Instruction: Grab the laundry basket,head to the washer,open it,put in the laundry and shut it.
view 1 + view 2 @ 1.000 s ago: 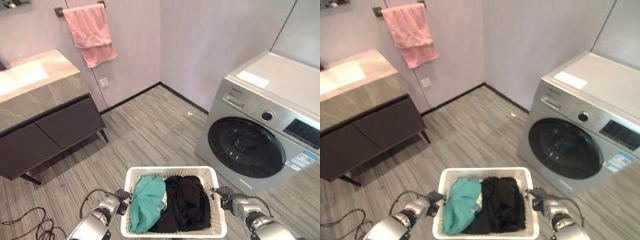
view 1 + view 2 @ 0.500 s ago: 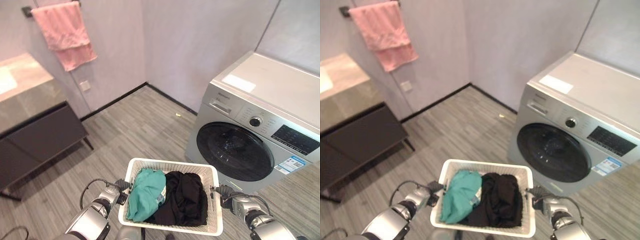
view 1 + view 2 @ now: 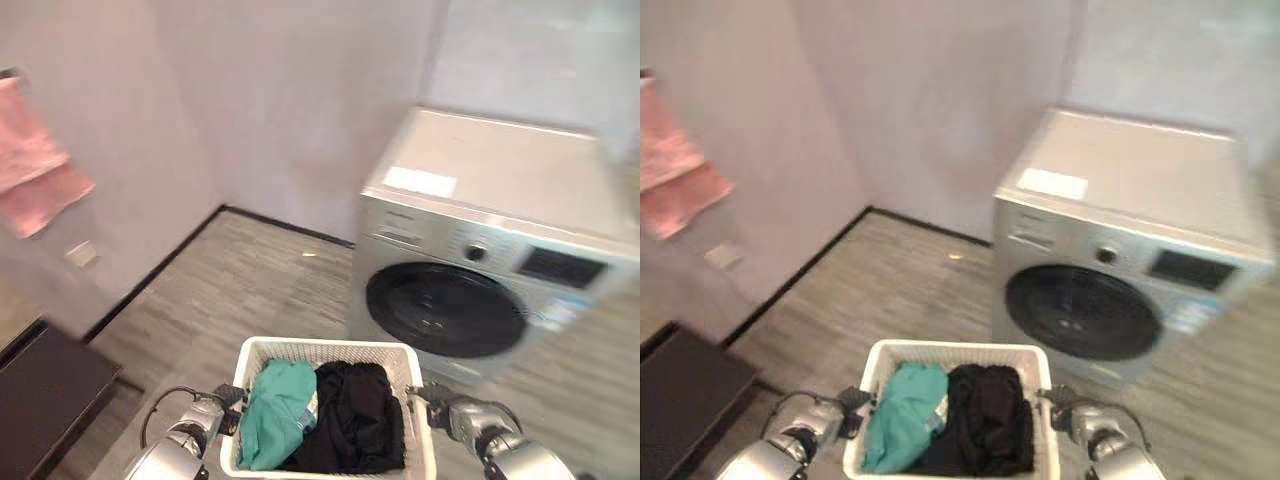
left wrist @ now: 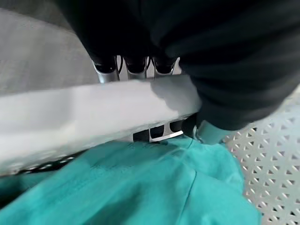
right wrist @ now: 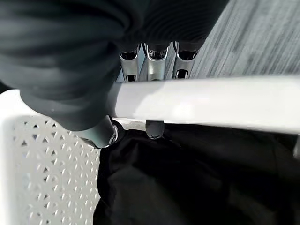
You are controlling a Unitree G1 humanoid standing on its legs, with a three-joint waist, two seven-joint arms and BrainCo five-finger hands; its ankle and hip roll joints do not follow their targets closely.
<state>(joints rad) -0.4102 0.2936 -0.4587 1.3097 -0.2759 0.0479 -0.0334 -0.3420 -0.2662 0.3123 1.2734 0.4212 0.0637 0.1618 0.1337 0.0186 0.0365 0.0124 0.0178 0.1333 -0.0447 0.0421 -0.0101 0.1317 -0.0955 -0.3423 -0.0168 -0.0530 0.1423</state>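
White laundry basket (image 3: 330, 352) carried low in front, between both arms, with a teal garment (image 3: 272, 412) on its left side and a black garment (image 3: 350, 415) on its right. Gripped at each side rim: left hand (image 3: 210, 412) curled over the rim with fingertips hooked inside above the teal cloth, right hand (image 3: 455, 415) likewise wrapped round the opposite rim above the black cloth. Just ahead and slightly right, the silver washer (image 3: 480, 255), its round dark door (image 3: 443, 308) closed. Off to the left, a pink towel (image 3: 35, 170) on the wall and a dark cabinet (image 3: 45, 395) at the lower edge. Judged step: heading to the washer, basket in hand. Next: closing in squarely on the door, setting the basket down near it, freeing a hand to pull the door open.
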